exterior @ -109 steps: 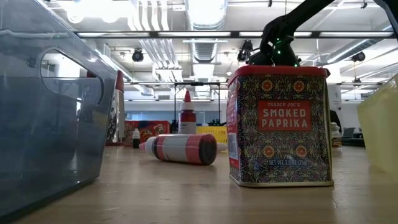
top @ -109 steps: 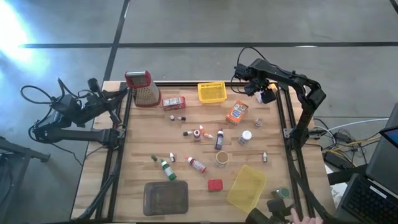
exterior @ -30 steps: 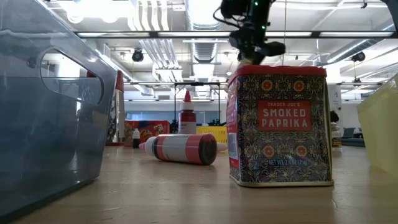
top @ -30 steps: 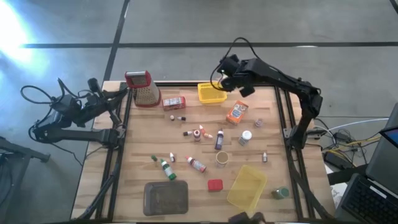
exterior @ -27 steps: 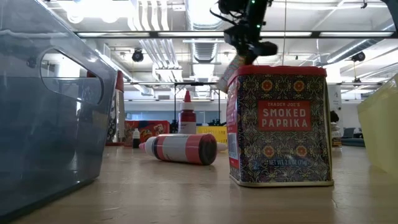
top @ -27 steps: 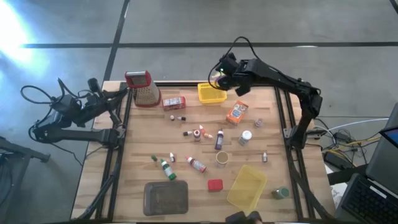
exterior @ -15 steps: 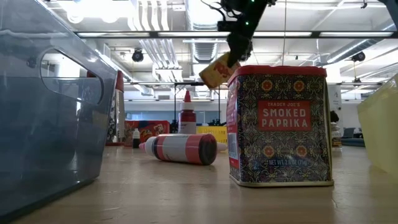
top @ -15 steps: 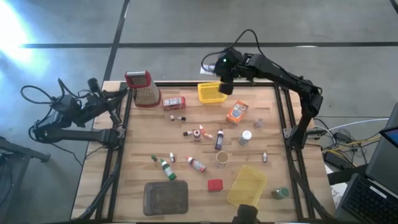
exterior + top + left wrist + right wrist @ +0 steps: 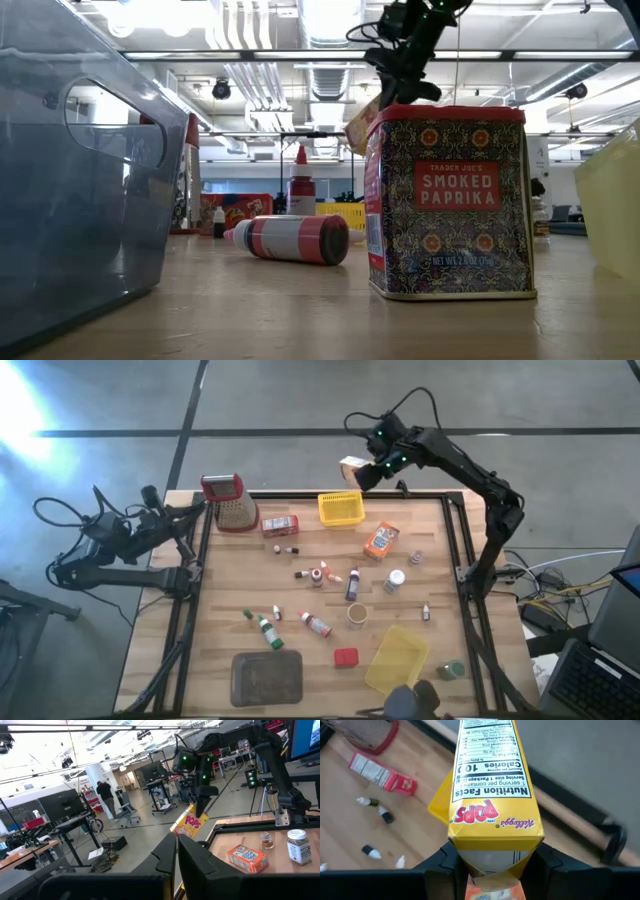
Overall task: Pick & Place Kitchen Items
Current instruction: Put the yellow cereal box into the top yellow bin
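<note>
1. A yellow cereal box (image 9: 492, 785) is clamped between the jaws of the right gripper (image 9: 366, 474), one finger on each side.
2. The box is held in the air past the table's far edge, above the yellow basket (image 9: 340, 508).
3. The left gripper (image 9: 177, 851) is parked left of the table, jaws together.

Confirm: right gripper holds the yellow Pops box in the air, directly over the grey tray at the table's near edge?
Not quite. The right gripper does hold the yellow Pops box in the air, but by the small yellow basket at the table's far edge, not over the grey tray. The high view shows it.
</note>
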Controlling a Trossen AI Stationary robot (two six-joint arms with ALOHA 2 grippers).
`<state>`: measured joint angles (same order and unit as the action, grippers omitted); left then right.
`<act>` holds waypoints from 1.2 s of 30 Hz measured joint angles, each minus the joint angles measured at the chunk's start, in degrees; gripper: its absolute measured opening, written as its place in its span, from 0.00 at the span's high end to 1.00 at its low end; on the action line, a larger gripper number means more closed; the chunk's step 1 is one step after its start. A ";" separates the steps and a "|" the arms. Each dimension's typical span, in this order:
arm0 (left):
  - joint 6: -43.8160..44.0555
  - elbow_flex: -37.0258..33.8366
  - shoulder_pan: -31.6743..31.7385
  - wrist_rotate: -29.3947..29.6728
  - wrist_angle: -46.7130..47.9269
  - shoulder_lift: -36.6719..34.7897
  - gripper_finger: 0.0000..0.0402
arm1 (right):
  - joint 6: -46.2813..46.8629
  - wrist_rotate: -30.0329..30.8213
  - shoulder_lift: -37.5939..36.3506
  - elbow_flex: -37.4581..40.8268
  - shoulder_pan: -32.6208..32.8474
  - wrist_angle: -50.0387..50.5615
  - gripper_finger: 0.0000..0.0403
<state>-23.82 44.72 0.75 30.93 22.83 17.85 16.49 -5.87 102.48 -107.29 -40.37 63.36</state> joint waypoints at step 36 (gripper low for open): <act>0.00 -0.01 -0.07 0.00 0.15 -0.01 0.94 | 9.04 -7.64 21.51 -18.46 -2.21 19.38 0.64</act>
<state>-23.81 44.71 0.69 30.93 22.98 17.85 25.54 -13.51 123.98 -125.75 -42.59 82.74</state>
